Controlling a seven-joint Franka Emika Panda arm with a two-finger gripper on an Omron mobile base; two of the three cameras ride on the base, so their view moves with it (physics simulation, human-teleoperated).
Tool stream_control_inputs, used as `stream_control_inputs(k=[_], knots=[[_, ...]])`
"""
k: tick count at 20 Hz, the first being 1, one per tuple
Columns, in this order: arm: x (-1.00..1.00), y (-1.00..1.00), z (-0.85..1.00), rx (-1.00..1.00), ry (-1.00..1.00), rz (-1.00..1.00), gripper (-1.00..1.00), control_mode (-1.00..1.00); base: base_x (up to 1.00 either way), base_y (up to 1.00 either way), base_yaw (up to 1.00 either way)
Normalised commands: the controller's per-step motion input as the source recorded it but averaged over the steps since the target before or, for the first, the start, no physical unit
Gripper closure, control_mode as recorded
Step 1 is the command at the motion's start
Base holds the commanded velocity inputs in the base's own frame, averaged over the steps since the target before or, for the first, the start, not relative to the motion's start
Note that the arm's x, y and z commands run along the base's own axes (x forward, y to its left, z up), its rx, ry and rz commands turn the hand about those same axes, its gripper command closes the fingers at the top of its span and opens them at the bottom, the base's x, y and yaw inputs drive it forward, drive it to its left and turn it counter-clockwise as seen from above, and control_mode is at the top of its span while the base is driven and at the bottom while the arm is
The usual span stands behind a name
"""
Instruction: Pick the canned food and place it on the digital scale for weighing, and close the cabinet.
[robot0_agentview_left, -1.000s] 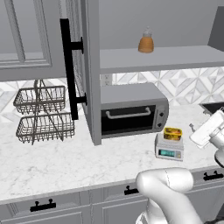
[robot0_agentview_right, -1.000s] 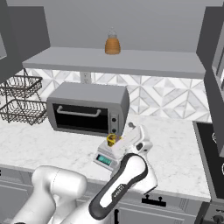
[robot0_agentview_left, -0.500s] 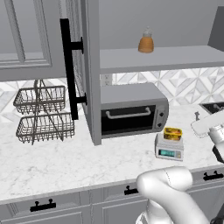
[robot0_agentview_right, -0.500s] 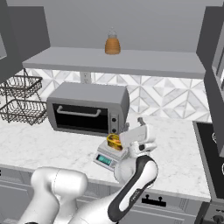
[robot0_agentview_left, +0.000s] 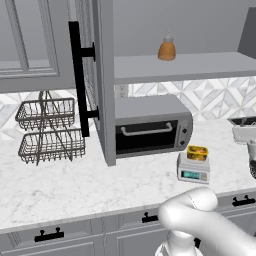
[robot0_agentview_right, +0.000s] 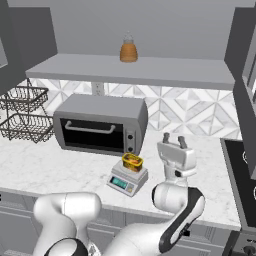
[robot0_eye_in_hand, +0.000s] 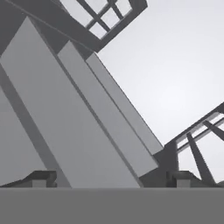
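The canned food (robot0_agentview_right: 132, 161), a low yellow tin with a dark red band, rests on the top plate of the digital scale (robot0_agentview_right: 126, 180), also seen as the tin (robot0_agentview_left: 197, 152) on the scale (robot0_agentview_left: 194, 171) in front of the toaster oven. My gripper (robot0_agentview_right: 174, 140) stands to the right of the scale, apart from it, pointing upward with its fingers spread and nothing between them. In the hand view the gripper (robot0_eye_in_hand: 113, 177) is open and faces grey cabinet panels overhead. The cabinet door (robot0_agentview_left: 102, 85) with its long black handle (robot0_agentview_left: 80, 75) stands open.
A grey toaster oven (robot0_agentview_right: 102, 125) sits behind the scale. An orange bottle (robot0_agentview_right: 128, 51) stands on the open cabinet shelf (robot0_agentview_right: 165, 72). A two-tier wire basket (robot0_agentview_left: 49, 132) is at the left of the counter. A black cooktop (robot0_agentview_right: 240, 175) lies at the right.
My gripper has drawn away from the tin to the right and swung its fingers upward. The tin stays on the scale. The cabinet door has not moved.
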Motion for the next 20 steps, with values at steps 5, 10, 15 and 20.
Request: stream_control_inputs(k=[5,10,15,20], knots=[[0.09,-0.42,0.14,0.03,-0.01,-0.38,-1.00,-1.00,0.00,0.00,0.00],[0.00,-0.58,0.03,0.03,-0.02,-0.24,-1.00,-1.00,0.00,0.00,0.00],[0.07,-0.34,0.00,0.00,-0.07,-0.26,-1.00,-1.00,0.00,0.00,0.00],[0.00,-0.41,0.00,0.01,-0.09,-0.25,-1.00,-1.00,0.00,0.00,0.00]])
